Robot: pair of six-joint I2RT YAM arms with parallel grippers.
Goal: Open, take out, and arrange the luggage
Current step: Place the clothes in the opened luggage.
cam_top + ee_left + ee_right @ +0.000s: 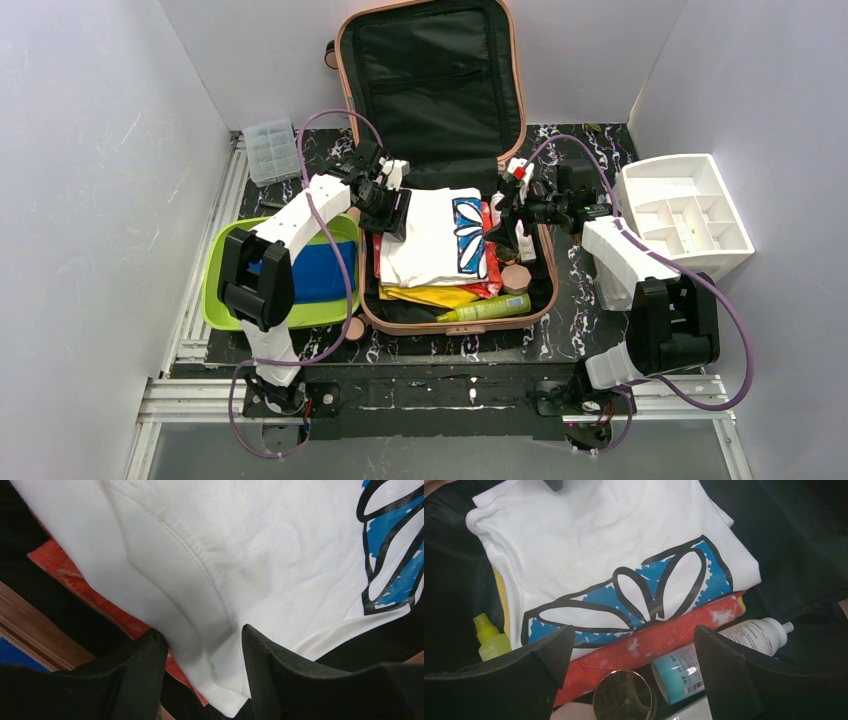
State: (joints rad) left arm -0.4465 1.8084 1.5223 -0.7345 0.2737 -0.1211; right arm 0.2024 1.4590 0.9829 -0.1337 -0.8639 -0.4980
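Across the counter [460,345] at 12 o'clock, the luggage [440,60] lies open. With jaws apart, the left gripper [205,635] straddles the white shirt [430,235] at its 9 o'clock edge. At 3 o'clock the right gripper [633,630] hangs spread. I judge take-out underway: next, pinch the shirt and lift it clear.

A robotics lab test cell: bare pale partition walls [90,150] box in a black marbled tabletop [450,348], aluminium rails [180,400] along the bottom.
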